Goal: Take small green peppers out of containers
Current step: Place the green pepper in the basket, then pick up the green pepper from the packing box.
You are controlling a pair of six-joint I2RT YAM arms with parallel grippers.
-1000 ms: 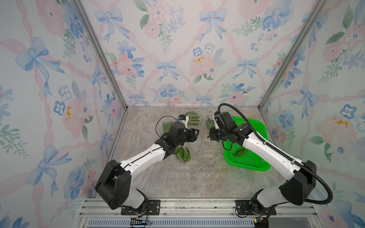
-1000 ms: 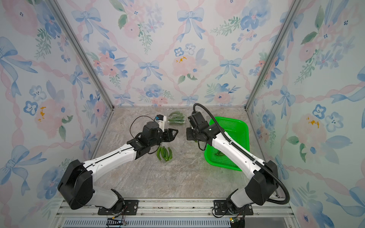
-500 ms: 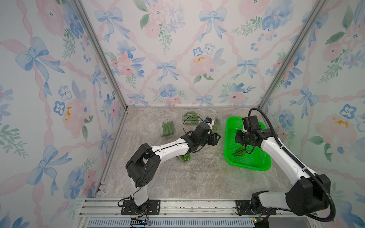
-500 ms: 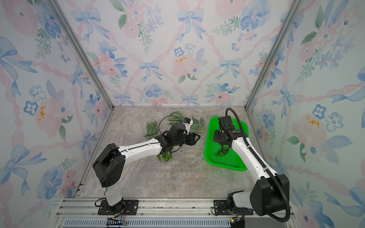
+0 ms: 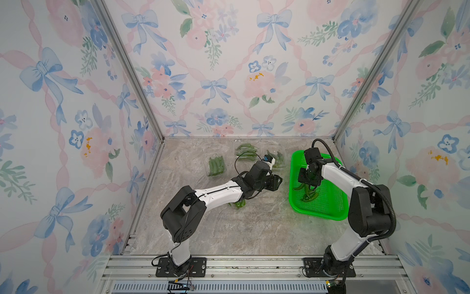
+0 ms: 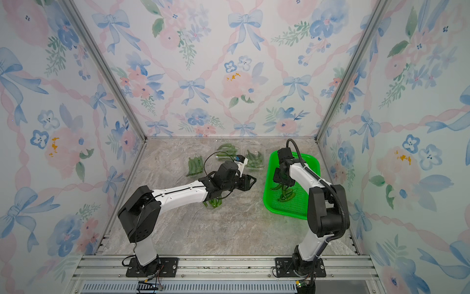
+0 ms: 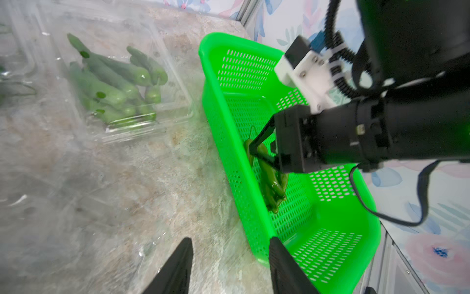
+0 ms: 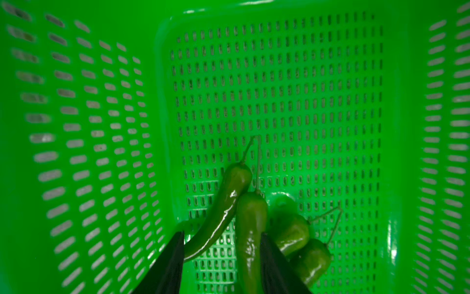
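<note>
left black gripper (image 7: 229, 267): spread (nothing held), 9 o'clock of bright green perforated plastic basket (image 7: 330, 254) | right black gripper (image 8: 221, 234): spread, straddling glossy slender green peppers (image 8: 250, 229)

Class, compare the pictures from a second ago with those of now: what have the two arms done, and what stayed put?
The right gripper swung from the clear trays at the back to over the green basket and opened, apparently dropping a pepper there. The left gripper, open and empty, reached across toward the basket. The basket and the trays kept their places.
</note>
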